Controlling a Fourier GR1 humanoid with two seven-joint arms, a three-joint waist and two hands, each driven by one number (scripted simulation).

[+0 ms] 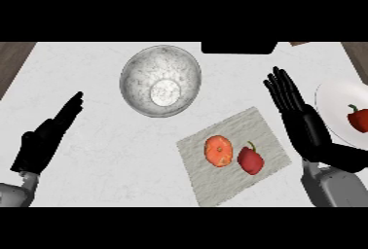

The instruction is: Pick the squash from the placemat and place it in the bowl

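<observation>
An orange round squash (218, 151) lies on the grey placemat (230, 182) in the lower middle of the head view. A red pepper (250, 160) rests beside it on the mat, to its right. The grey speckled bowl (137, 82) stands above and to the left of the mat with nothing inside. My right hand (302, 121) is open with straight fingers, just right of the mat's edge, touching nothing. At the left, my left hand (45, 138) is open too, far from the mat.
A white plate (332, 109) at the right edge carries a second red pepper (358, 119). A dark block (238, 47) sits at the counter's back edge. Brown strips show at the far left and right corners.
</observation>
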